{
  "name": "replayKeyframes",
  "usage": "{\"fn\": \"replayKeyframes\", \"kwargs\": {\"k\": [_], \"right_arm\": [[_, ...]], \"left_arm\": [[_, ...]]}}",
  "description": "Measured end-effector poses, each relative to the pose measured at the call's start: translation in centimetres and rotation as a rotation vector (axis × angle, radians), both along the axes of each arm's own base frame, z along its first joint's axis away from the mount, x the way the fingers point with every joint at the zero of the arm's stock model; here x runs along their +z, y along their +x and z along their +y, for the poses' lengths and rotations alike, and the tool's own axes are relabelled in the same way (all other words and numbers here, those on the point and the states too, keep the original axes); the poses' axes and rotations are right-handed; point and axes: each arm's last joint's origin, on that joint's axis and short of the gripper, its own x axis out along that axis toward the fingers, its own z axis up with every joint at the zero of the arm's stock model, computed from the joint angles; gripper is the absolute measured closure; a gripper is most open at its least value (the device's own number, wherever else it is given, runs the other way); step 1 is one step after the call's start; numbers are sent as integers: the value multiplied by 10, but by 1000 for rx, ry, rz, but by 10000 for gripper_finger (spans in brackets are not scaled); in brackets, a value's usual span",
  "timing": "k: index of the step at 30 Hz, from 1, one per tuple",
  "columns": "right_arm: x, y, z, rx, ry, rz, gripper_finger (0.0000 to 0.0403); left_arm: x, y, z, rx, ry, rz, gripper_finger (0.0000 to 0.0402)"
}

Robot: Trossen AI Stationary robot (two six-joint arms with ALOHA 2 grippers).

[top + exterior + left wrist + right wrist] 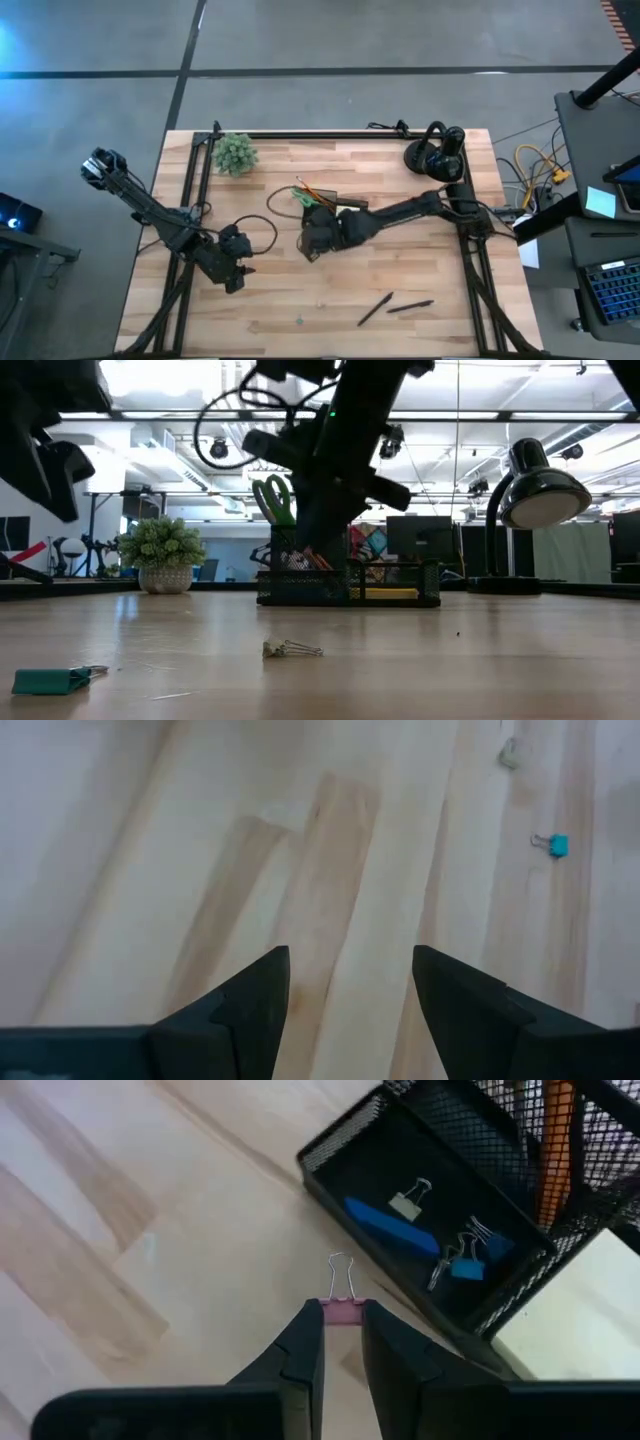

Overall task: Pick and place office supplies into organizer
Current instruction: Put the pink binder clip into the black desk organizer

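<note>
Pink binder clip (342,1312) is pinched betw. the right gripper (342,1342) fingers, wire handles sticking out ahead. Just beyond it, the black mesh organizer (340,1142) is seen w/ blue clips (467,1267) in its low compartment and an orange pencil (555,1150) upright behind. High view: right gripper (318,240) is held beside the organizer (330,206); two black pens (392,308) lie well off. Left gripper (350,990) is spread over bare wood, a teal clip (556,844) far ahead. Low view: a metal clip (290,649) lies on the table (450,660).
</note>
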Motion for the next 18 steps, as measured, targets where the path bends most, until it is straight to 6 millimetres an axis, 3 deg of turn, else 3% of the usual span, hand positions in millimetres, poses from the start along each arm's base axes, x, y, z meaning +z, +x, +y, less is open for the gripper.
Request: {"fn": "replayKeyframes", "kwargs": {"k": [8, 18], "right_arm": [[1, 2, -30, -127, 106, -7, 354], [-4, -3, -49, -257, 140, 38, 350]], "left_arm": [[10, -21, -4, 50, 122, -137, 203], [8, -31, 2, 155, 187, -137, 203]]}}
